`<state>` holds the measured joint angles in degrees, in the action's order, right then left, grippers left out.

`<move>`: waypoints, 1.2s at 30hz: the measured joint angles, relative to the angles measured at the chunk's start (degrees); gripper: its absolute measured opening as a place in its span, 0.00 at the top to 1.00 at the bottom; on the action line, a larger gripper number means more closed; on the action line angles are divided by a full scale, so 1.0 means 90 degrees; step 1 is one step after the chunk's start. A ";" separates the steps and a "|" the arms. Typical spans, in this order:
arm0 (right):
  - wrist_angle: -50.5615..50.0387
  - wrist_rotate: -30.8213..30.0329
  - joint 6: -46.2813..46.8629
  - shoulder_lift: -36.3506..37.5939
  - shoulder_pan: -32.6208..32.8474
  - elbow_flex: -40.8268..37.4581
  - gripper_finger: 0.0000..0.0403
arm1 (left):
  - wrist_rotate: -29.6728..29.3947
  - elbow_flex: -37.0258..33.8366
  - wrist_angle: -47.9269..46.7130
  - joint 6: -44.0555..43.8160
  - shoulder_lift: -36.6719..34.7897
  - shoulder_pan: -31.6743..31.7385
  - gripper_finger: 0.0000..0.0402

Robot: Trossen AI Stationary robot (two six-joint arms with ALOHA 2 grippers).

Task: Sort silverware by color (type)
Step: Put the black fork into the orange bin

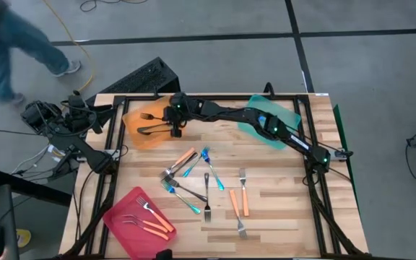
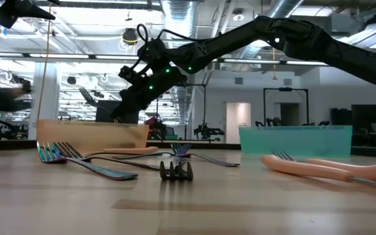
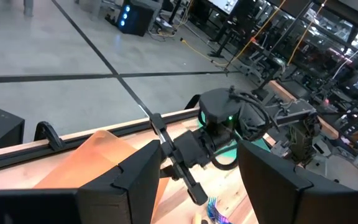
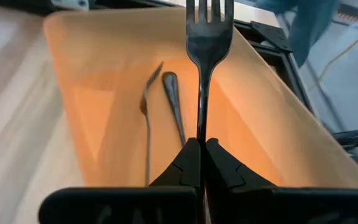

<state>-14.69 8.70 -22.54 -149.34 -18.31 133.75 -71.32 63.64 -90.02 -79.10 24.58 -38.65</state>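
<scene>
The right gripper [image 4: 202, 152] is pinched shut on the handle of a dark metal fork [image 4: 207, 43], holding it over the orange tray [image 1: 137, 130] at about eleven o'clock on the table [image 1: 280, 209]. Two dark forks [image 4: 160, 118] already lie in that tray. This looks like the drop-off step: the next move calls for lowering slightly and letting go so the fork lands beside its kind.

The left gripper [image 3: 197, 180] waits with its fingers partly open and empty, off the table's nine o'clock edge.

Orange and blue forks [image 1: 201, 180] lie loose mid-table; a pink tray [image 1: 125, 224] at seven o'clock holds orange ones, a teal tray [image 1: 284, 112] sits at one o'clock. Beyond lies grey floor, cables and a passing person [image 1: 13, 50].
</scene>
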 joint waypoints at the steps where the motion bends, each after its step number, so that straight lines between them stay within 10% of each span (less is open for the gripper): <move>1: -0.0028 -0.0011 -0.0121 0.0000 0.0016 0.0000 0.94 | -0.0001 0.0000 0.0000 0.0001 0.0000 0.0001 0.51; 36: -0.0320 -0.0619 -0.1311 -0.0435 0.0438 -0.0002 0.89 | -0.0010 0.0002 0.0001 0.0025 0.0002 0.0002 0.51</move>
<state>-17.57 3.13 -34.34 -153.25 -14.37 133.73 -71.41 63.66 -90.01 -78.87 24.60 -38.63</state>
